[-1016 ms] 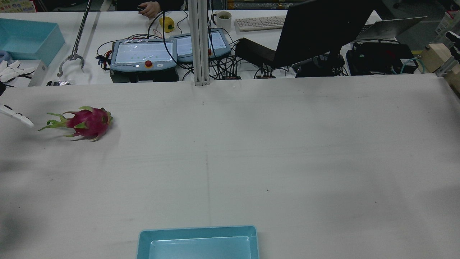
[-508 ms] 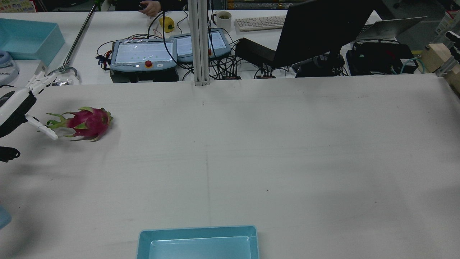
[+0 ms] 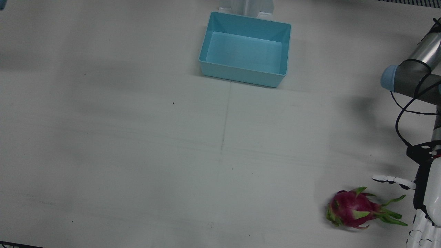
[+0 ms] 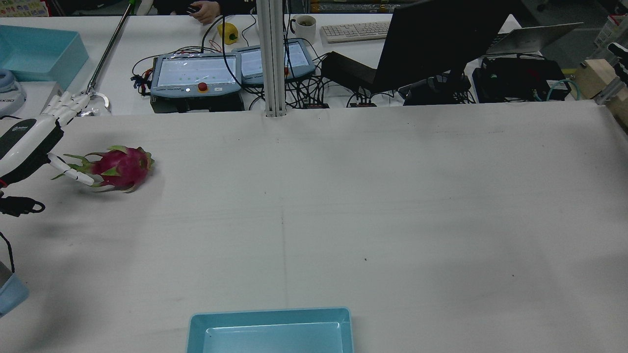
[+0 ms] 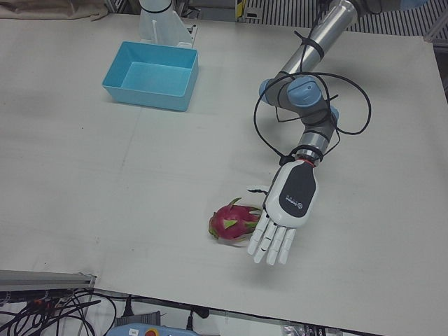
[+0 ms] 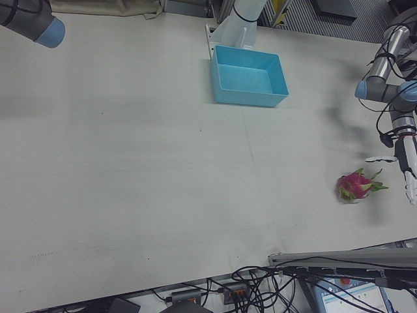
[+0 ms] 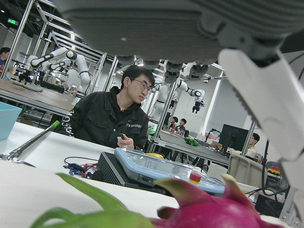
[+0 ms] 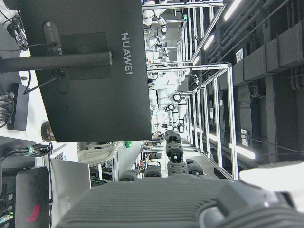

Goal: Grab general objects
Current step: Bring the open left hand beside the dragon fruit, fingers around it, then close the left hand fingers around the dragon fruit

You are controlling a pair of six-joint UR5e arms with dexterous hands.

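Left-front view, white hand [image 5: 283, 210] splayed, spiky magenta dragon fruit [image 5: 233, 222]

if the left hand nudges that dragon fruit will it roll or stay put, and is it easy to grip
The dragon fruit lies on its side on the flat table, and its rounded body would probably roll or pivot if nudged. Its green leafy scales look floppy, so fingers closing on those may slip. The open left hand likely needs to wrap the red body itself.

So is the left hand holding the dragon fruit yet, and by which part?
No, nothing is held. The left hand is open with its fingers spread beside the leafy end of the dragon fruit, which lies on the table.
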